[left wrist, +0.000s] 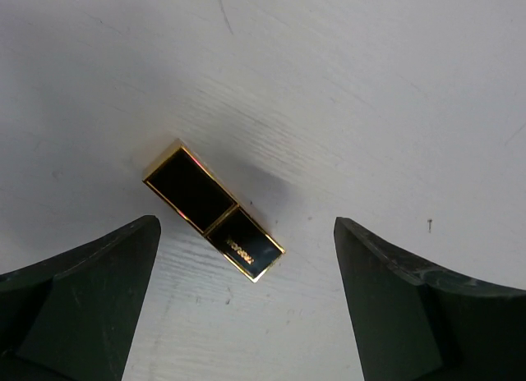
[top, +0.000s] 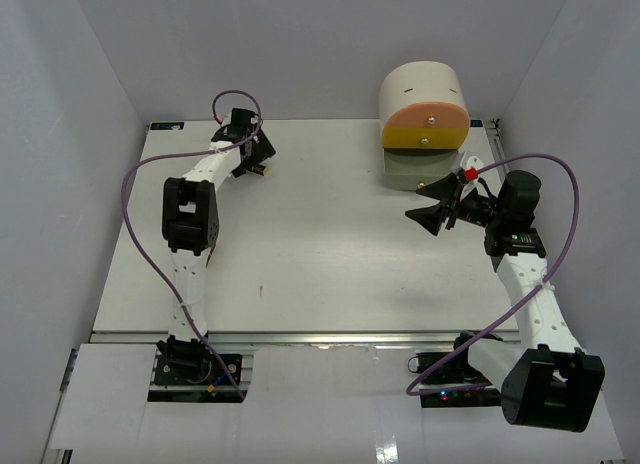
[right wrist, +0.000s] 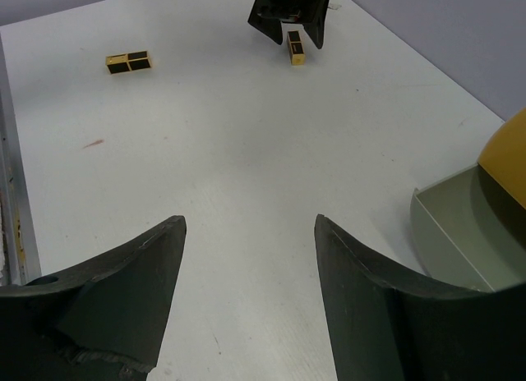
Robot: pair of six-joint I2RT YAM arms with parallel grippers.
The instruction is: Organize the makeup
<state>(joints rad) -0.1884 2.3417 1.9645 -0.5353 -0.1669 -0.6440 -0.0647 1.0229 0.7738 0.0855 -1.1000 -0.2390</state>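
Note:
A black-and-gold lipstick tube lies flat on the white table, free between the fingers of my left gripper, which is open wide around it without touching. From above, the left gripper is at the far left of the table with that lipstick beside it. The right wrist view shows this lipstick under the left gripper, and a second lipstick tube lying apart to the left. My right gripper hangs open and empty over bare table, near the drawer unit.
The round cream drawer unit stands at the back right, with orange and yellow drawer fronts. Its lowest grey-green drawer is pulled open just beyond my right gripper. Grey walls close in the table's sides and back.

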